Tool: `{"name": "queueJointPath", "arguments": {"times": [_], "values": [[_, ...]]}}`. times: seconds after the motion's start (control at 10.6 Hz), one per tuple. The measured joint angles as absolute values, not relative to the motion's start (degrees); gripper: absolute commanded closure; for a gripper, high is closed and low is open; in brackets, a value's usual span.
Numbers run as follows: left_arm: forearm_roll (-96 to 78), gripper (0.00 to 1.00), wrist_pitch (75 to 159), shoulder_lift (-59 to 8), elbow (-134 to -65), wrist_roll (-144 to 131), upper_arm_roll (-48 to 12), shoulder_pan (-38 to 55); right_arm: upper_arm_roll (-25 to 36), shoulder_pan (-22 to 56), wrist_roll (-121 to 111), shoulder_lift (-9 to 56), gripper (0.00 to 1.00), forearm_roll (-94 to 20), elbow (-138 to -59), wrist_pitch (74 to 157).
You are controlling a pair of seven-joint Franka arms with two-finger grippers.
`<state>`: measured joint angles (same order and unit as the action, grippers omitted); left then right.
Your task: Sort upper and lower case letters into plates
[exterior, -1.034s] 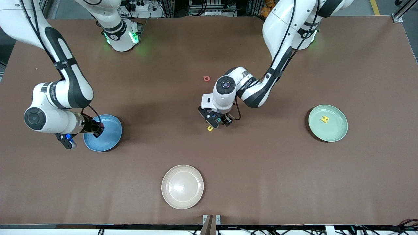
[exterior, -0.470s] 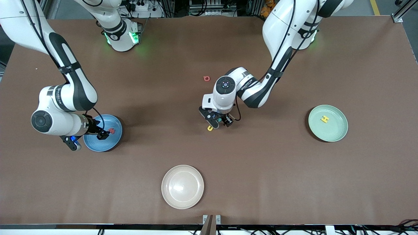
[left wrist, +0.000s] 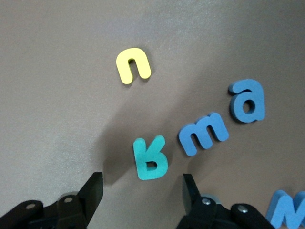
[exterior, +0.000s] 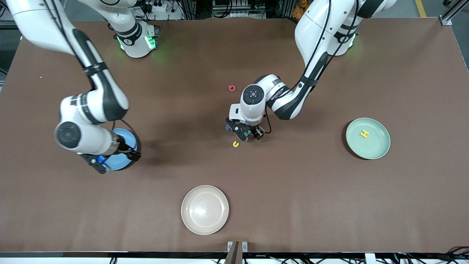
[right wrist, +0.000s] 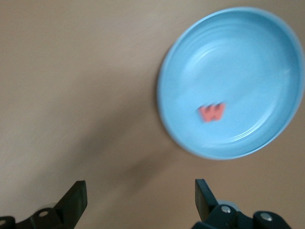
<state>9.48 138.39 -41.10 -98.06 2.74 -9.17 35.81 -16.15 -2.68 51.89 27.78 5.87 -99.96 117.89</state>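
While arm hides it frontally, red letter (right wrist: 211, 112) shows beyond spread right end effector (right wrist: 138, 200).

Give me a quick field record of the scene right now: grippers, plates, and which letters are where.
left gripper: open, empty, over the teal letter mid-table
right gripper: open, empty, beside the blue plate
blue plate contents: one red letter
green plate contents: one yellow letter
cream plate: no letters
loose on table: yellow u, blue m, blue a, red letter nearer the bases
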Motion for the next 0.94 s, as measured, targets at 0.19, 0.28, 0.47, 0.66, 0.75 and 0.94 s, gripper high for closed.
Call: {"name": "queueJointPath", "arguments": {"times": [0.19, 0.28, 0.47, 0.66, 0.75, 0.94], "values": [[9.48, 0.28, 138.42, -40.92, -98.11, 2.74, -9.17, 35.87, -16.40, 2.06, 51.74, 30.47, 0.00, 5.87, -96.62, 118.22], [9.48, 0.29, 138.58, -40.91, -98.12, 2.75, -9.17, 35.92, -16.60, 3.49, 51.70, 32.15, 0.00, 5.87, -94.43, 118.30], [9.48, 0.32, 139.20, -40.90, -98.14, 2.75, -9.17, 35.96, -16.81, 4.89, 51.50, 34.78, 0.00, 5.87, -91.23, 118.29], [9.48, 0.33, 139.37, -40.91, -98.14, 2.75, -9.17, 35.98, -16.74, 4.88, 51.34, 36.03, 0.00, 5.87, -90.43, 118.29], [9.48, 0.35, 139.38, -40.95, -98.14, 2.75, -9.17, 35.98, -16.70, 4.80, 51.29, 36.33, 0.00, 5.87, -90.30, 118.51], [9.48, 0.35, 139.38, -41.20, -98.14, 2.74, -9.17, 36.00, -16.68, 4.34, 51.24, 36.43, 0.00, 5.87, -90.03, 119.16]]}}
